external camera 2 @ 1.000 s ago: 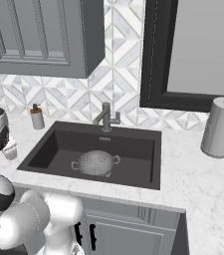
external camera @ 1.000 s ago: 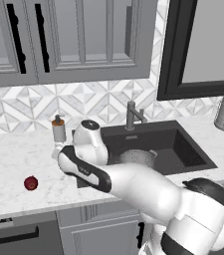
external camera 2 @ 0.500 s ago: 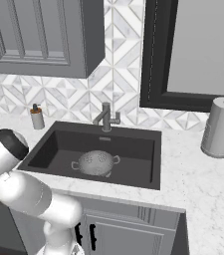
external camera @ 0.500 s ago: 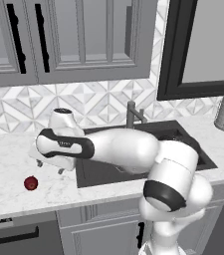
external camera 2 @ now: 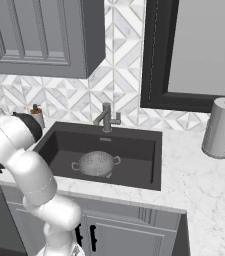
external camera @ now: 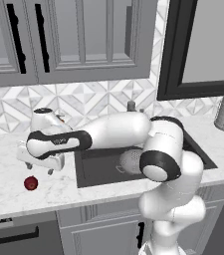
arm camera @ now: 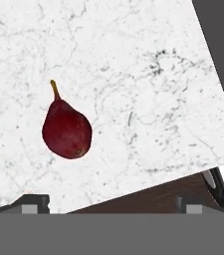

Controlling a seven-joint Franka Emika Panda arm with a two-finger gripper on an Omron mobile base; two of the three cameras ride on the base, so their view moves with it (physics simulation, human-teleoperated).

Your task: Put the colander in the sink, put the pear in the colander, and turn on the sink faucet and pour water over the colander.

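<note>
White marble worktop (external camera: 4, 191) runs along the front of this kitchen, above grey cabinet doors. Nearest its front edge, left of the sink, the pear (external camera: 31, 183) lies on its side on the bare marble; in the hand view its dark red body (arm camera: 66, 130) is left of centre, with the stem pointing up in that picture. The tool (external camera: 39, 168) hangs above the worktop just beyond and slightly right of the pear, not touching it. Its jaws stand wide apart with nothing between them, and its two dark fingertips (arm camera: 31, 203) show far apart at the bottom of the hand view. The white arm reaches leftward to it across the front of the sink.

Further back, the sink (external camera 2: 144, 150) is sunk in the marble, and the colander (external camera 2: 96, 163) sits upright on its dark floor, left of centre, loop handles out to either side. In the left base view part of the colander (external camera: 128, 160) shows behind the arm's elbow. Behind the basin stands the sink faucet (external camera 2: 105, 117), and to its left a small soap pump bottle (external camera 2: 36, 115) stands by the patterned tile wall. A paper towel roll (external camera 2: 220, 128) stands upright on the worktop well right of the sink.
</note>
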